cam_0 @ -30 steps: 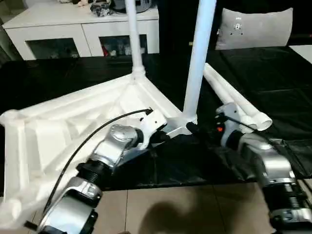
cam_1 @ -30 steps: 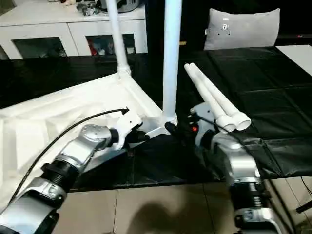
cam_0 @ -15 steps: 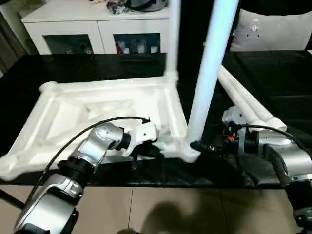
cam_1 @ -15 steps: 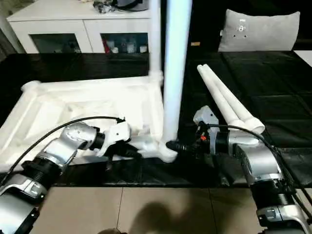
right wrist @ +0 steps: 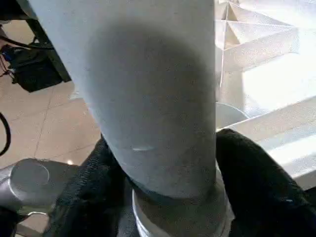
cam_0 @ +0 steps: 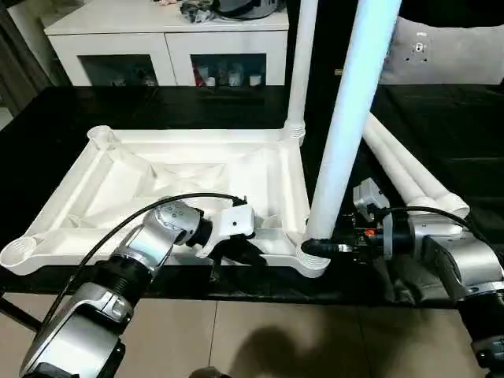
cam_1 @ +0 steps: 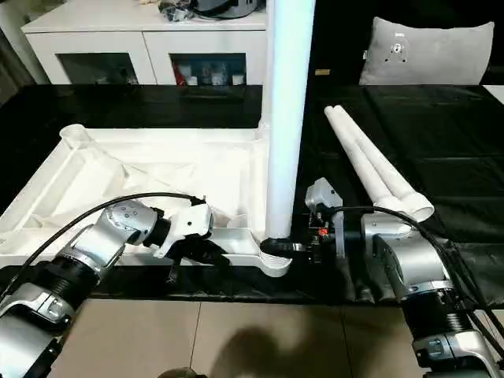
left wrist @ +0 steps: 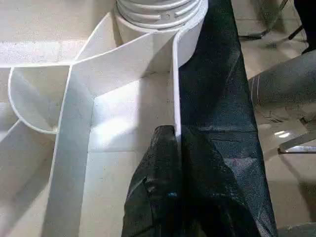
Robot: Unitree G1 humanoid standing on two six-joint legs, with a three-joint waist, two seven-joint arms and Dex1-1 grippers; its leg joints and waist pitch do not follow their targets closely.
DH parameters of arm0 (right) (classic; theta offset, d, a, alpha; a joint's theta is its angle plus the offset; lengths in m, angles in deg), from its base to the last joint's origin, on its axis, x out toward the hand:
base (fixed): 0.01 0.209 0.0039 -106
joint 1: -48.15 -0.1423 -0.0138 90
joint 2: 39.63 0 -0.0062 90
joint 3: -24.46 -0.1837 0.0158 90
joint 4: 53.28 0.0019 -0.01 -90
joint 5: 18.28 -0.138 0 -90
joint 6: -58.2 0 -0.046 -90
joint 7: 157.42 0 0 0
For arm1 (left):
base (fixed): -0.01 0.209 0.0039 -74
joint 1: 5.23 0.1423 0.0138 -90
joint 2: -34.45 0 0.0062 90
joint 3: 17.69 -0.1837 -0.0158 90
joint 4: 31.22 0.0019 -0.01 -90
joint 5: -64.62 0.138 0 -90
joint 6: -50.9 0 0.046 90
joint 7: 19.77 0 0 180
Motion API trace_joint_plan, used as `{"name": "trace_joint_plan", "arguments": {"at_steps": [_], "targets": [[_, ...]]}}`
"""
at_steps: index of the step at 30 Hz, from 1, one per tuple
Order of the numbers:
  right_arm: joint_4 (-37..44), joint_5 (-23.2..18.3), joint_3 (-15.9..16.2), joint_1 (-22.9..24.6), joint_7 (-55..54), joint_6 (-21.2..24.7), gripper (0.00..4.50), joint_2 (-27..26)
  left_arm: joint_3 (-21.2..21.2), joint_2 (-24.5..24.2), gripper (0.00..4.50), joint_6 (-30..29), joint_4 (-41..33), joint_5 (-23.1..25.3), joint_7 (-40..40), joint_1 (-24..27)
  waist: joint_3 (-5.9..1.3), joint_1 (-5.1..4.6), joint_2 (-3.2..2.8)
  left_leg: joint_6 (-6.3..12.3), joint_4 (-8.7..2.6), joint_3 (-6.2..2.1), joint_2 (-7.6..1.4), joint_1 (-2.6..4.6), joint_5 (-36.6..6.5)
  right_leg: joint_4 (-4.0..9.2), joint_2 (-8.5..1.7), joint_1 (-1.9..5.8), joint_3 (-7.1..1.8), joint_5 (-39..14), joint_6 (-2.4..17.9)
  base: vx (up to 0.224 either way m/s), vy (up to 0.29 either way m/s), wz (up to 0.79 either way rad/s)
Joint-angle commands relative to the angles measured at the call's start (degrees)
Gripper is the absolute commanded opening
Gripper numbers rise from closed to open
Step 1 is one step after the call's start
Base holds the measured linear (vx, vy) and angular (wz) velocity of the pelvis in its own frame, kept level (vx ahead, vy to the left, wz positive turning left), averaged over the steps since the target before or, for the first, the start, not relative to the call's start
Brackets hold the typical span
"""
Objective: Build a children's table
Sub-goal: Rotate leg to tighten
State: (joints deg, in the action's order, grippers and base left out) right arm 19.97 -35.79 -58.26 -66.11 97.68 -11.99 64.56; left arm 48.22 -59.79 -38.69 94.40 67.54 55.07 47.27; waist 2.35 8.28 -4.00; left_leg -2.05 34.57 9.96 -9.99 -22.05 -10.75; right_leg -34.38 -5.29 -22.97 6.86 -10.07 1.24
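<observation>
With two legs [cam_0: 346, 118] standing in the tabletop [cam_0: 157, 177], two spare legs [cam_0: 409, 169] remained; left end effector [cam_0: 250, 253] pinched its rim, right end effector [cam_0: 319, 246] clasped the near leg's base.

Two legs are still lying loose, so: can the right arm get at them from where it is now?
Probably yes: the loose legs lie uncovered beside the right gripper, though it would first have to let go of the standing leg.

Both forearms are brushed silver cylinders with ribbed black collars at the joints. The left arm [cam_0: 146, 252] ends in a white wrist housing and a black claw [cam_0: 236, 253] — a thin black cable arcs over it. The right arm [cam_0: 457, 256] carries a white wrist block, small red marks, a looping black cable and a black claw [cam_0: 319, 247].
</observation>
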Motion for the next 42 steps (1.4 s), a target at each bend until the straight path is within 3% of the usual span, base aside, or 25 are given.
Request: {"name": "trace_joint_plan", "arguments": {"at_steps": [1, 7, 11, 13, 14, 16, 18, 20, 23, 25, 26, 30, 33, 37, 42], "targets": [[0.6, -0.6, 0.5, 0.2, 0.6, 0.7, 2.44, 0.7, -1.5, -0.4, 0.0, 0.5, -0.6, 0.9, 1.8, 0.7, -4.09, -0.13, 1.22, 5.19, -3.55, -1.11, -3.76, 0.78, -7.2, 3.83, -4.58, 3.2, -3.48, -11.9, 10.8, 0.0, 0.0, 0.0], [2.8, -2.4, -0.5, 1.4, -0.1, 2.5, 2.13, -0.4, -1.0, 0.1, 0.0, 0.0, -0.9, 0.3, 1.4, 1.0, -4.1, -0.14, 1.28, 5.35, -3.52, -1.1, -3.73, 0.74, -6.8, 3.76, -4.54, 3.2, -3.49, -11.4, 10.8, 0.0, 0.0, 0.0], [5.4, -3.5, -2.0, 3.2, -6.4, 5.5, 2.1, -3.8, 0.7, 2.1, 0.0, -3.6, -1.6, -0.6, -2.5, 1.4, -3.99, -0.32, 1.18, 4.99, -3.66, -1.11, -3.78, 0.71, -7.0, 3.96, -4.51, 3.13, -3.53, -12.2, 10.4, 0.0, 0.0, 0.0], [4.3, -1.8, -2.4, 2.7, -11.0, 5.2, 2.1, -5.4, 1.7, 3.3, 0.0, -5.9, -1.6, -1.0, -4.8, 1.2, -3.75, -0.52, 1.02, 3.88, -3.86, -1.13, -3.7, 0.96, -9.0, 4.35, -4.59, 2.96, -3.51, -15.8, 9.8, 0.0, 0.0, 0.0], [0.7, 2.6, -3.3, 1.1, -20.8, 3.8, 2.1, -8.5, 3.5, 5.6, 0.0, -9.7, -0.8, -1.0, -10.4, 0.3, -3.43, -1.13, 1.05, 2.17, -4.1, -1.19, -3.44, 0.99, -11.2, 4.84, -4.52, 2.8, -3.37, -19.9, 9.0, 0.0, 0.0, 0.0], [-0.6, 3.7, -3.7, 0.5, -23.5, 3.6, 2.09, -9.2, 4.1, 6.3, 0.0, -10.5, -0.5, -1.1, -11.9, 0.0, -3.38, -1.89, 1.29, 0.98, -4.31, -1.39, -3.05, 1.02, -13.4, 5.51, -4.58, 3.17, -3.04, -24.5, 7.0, 0.0, 0.0, 0.0], [-4.1, 6.0, -5.4, -1.7, -32.4, 3.9, 2.06, -11.8, 6.5, 9.3, 0.0, -13.8, 0.8, -1.6, -18.4, -1.5, -3.08, -2.96, 1.12, 0.48, -4.32, -1.39, -2.88, 1.16, -14.9, 5.9, -4.33, 2.91, -2.92, -26.2, 6.6, 0.0, 0.0, 0.0], [-7.5, 7.7, -7.8, -4.0, -42.7, 5.1, 2.04, -15.1, 9.5, 13.2, 0.0, -17.2, 2.5, -1.8, -27.6, -3.5, -3.37, -3.74, 1.12, 0.4, -4.24, -1.55, -2.74, 1.2, -15.2, 6.16, -4.4, 3.09, -2.76, -26.6, 6.3, 0.0, 0.0, 0.0], [-10.0, 10.4, -7.4, -5.5, -48.5, 4.0, 2.04, -16.7, 12.2, 16.6, 0.0, -17.9, 3.5, -0.9, -37.5, -4.9, -3.47, -4.23, 1.35, 1.14, -4.12, -1.36, -2.62, 1.09, -13.3, 6.12, -4.18, 2.96, -2.86, -23.8, 6.5, 0.0, 0.0, 0.0], [-10.9, 9.2, -8.8, -5.8, -49.1, 3.2, 2.04, -17.4, 12.2, 17.2, 0.0, -18.0, 3.2, -0.9, -37.4, -4.9, -3.7, -4.11, 1.35, 2.49, -3.87, -1.19, -2.53, 0.97, -11.5, 5.91, -4.2, 3.09, -3.0, -21.1, 7.1, 0.0, 0.0, 0.0], [-11.3, 8.5, -9.7, -6.0, -49.3, 2.6, 2.36, -17.9, 12.0, 17.2, 0.0, -17.9, 3.0, -0.6, -37.2, -4.9, -3.9, -3.89, 1.39, 4.05, -3.74, -1.18, -2.49, 0.38, -8.8, 5.44, -4.23, 3.47, -3.06, -17.7, 7.6, 0.0, 0.0, 0.0], [-10.5, 6.8, -10.7, -5.6, -46.9, 2.0, 2.82, -17.8, 11.1, 16.1, 0.0, -17.4, 2.4, 0.4, -35.5, -4.6, -4.3, -3.61, 1.18, 6.56, -3.37, -1.11, -2.78, 0.3, -5.1, 4.43, -4.11, 3.45, -3.11, -9.7, 10.2, 0.0, 0.0, 0.0], [-10.1, 6.8, -10.8, -5.4, -46.2, 1.5, 2.97, -17.1, 10.2, 14.8, 0.0, -16.7, 2.4, 0.9, -34.6, -4.4, -4.28, -3.64, 1.08, 7.19, -3.35, -1.15, -2.79, 0.15, -4.8, 4.23, -4.08, 3.55, -3.02, -8.2, 10.9, 0.0, 0.0, 0.0], [-9.4, 6.6, -10.5, -4.8, -43.7, -0.2, 3.28, -15.4, 8.8, 12.9, 0.0, -15.3, 1.8, 1.5, -32.4, -3.6, -4.15, -3.57, 0.82, 6.52, -3.47, -1.11, -2.86, 0.43, -6.9, 4.54, -4.13, 3.49, -3.03, -10.4, 10.8, 0.0, 0.0, 0.0], [-7.5, 7.1, -7.8, -2.7, -33.8, -4.5, 3.63, -10.2, 6.4, 9.7, 0.0, -12.4, 1.7, 2.6, -27.4, -2.2, -4.03, -3.37, 0.75, 5.81, -3.55, -1.09, -2.98, 0.45, -9.0, 4.71, -4.12, 3.55, -3.07, -11.6, 10.1, 0.0, 0.0, 0.0]]}}
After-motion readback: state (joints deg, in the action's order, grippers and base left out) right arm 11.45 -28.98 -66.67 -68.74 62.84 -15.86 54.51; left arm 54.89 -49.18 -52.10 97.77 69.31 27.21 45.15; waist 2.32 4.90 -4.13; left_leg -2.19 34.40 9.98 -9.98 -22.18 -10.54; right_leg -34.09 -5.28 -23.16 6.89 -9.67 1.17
